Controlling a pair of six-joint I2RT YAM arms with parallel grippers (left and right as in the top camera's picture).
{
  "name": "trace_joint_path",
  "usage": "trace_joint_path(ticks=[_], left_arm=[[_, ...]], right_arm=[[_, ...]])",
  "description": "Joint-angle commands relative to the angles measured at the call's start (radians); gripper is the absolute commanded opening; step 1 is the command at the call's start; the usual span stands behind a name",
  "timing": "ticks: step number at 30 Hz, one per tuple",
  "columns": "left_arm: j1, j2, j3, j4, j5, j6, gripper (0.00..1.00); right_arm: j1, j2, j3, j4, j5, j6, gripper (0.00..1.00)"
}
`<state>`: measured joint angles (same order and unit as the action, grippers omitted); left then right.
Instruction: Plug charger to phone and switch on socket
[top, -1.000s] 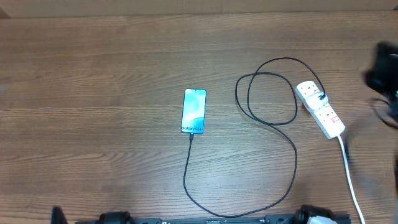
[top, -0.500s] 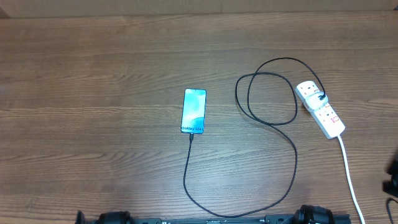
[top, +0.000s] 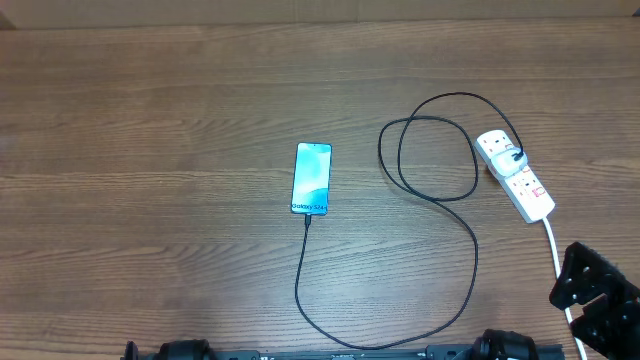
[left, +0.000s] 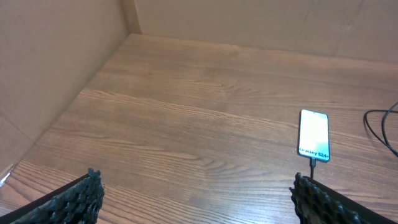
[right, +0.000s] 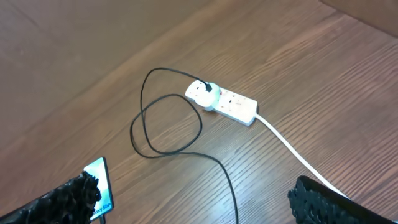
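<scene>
Charger (top: 476, 250) looks seated in phone (top: 312, 178); left pincer (left: 196, 182) and right pincer (right: 193, 186) gape empty; next, right one must switch socket (top: 516, 176) on.

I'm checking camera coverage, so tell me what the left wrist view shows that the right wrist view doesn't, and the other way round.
Only the left wrist view: the whole phone with the charger meeting its bottom edge, plus the brown wall at the table's left. Only the right wrist view: the socket, its white cord and the charger's loops. Both: the phone, part of the charger, and the wooden table.
</scene>
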<state>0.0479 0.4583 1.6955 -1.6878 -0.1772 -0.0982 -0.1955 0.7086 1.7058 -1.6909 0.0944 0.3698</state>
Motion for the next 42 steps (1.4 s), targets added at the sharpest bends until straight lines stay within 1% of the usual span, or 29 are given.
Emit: trace_joint_path(ticks=[1,4,6,9,13,16,18,19,22,24,26,28,32,37,40,42], left_arm=[[0.004,0.005,-0.005,-0.001,-0.013,0.001,1.00],[0.004,0.005,-0.005,-0.001,-0.013,0.001,0.99],[0.004,0.005,-0.005,-0.001,-0.013,0.001,1.00],[0.004,0.005,-0.005,-0.001,-0.013,0.001,1.00],[0.004,0.005,-0.005,-0.001,-0.013,0.001,1.00],[0.004,0.005,-0.005,-0.001,-0.013,0.001,1.00],[0.004,0.005,-0.005,-0.001,-0.013,0.001,1.00],[0.004,0.005,-0.005,-0.001,-0.013,0.001,1.00],[0.004,0.005,-0.005,-0.001,-0.013,0.001,1.00],[0.004,0.005,-0.005,-0.001,-0.013,0.001,1.00],[0.004,0.005,-0.005,-0.001,-0.013,0.001,1.00],[0.004,0.005,-0.005,-0.001,-0.013,0.001,1.00],[0.004,0.005,-0.005,-0.001,-0.013,0.001,1.00],[0.004,0.005,-0.005,-0.001,-0.013,0.001,1.00],[0.004,0.005,-0.005,-0.001,-0.013,0.001,1.00],[0.004,0.005,-0.005,-0.001,-0.013,0.001,1.00]], right_arm=[[0.005,-0.014,0.003,-0.001,0.017,-0.008,1.00],[0.019,-0.069,-0.023,0.051,-0.029,-0.003,1.00],[0.032,-0.138,-0.087,0.152,-0.032,-0.005,1.00],[0.034,-0.261,-0.237,0.320,-0.028,-0.008,1.00],[0.034,-0.454,-0.535,0.569,-0.029,-0.008,1.00],[0.034,-0.577,-0.794,0.810,-0.061,-0.008,1.00],[0.034,-0.634,-0.967,1.001,-0.112,-0.008,1.00],[0.034,-0.651,-1.032,1.079,-0.133,-0.008,1.00],[0.042,-0.700,-1.287,1.405,-0.210,-0.008,1.00],[0.065,-0.706,-1.411,1.571,-0.221,-0.008,1.00],[0.093,-0.706,-1.506,1.680,-0.219,-0.008,1.00],[0.118,-0.706,-1.577,1.732,-0.209,-0.008,1.00],[0.139,-0.706,-1.651,1.733,-0.173,-0.008,1.00],[0.139,-0.706,-1.700,1.686,-0.153,-0.008,1.00],[0.142,-0.706,-1.698,1.607,-0.134,-0.008,1.00],[0.142,-0.706,-1.698,1.609,-0.123,-0.042,1.00]])
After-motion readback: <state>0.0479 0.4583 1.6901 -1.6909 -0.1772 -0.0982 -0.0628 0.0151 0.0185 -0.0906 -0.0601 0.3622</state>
